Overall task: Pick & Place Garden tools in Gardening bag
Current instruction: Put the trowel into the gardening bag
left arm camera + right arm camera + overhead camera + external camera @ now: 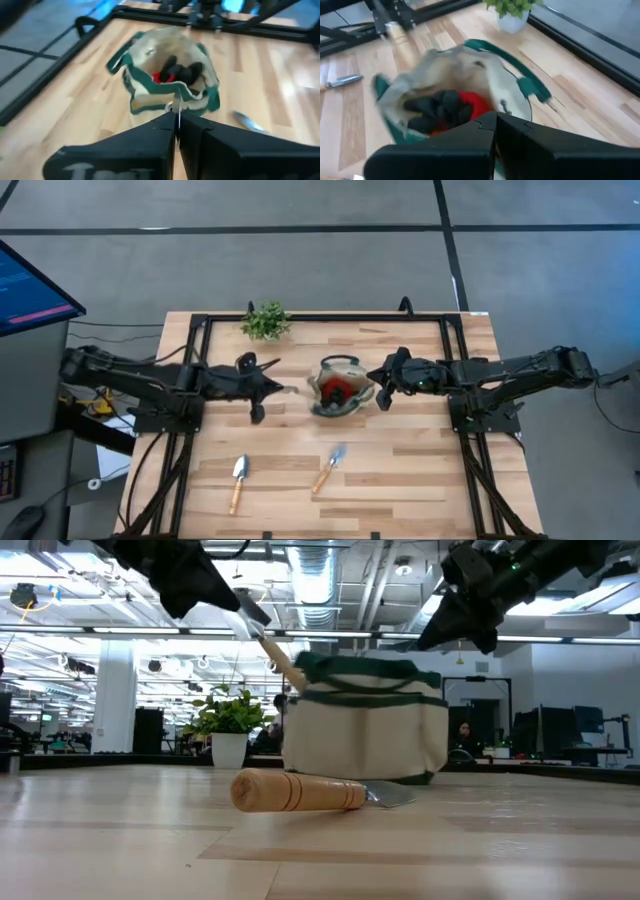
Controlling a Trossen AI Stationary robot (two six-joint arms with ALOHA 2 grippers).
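No readable text, labels, brands or numbers, monitor (pixel 30 290) screen lines too small to read

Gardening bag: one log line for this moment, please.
left gripper: shut on wooden-handled tool, beside gardening bag | right gripper: at bag, shut | two trowels on table

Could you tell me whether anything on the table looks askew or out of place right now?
Nothing looks spilled or damaged. The bag stands upright but its rim sags unevenly. Two trowels lie loose on the table, not yet bagged.
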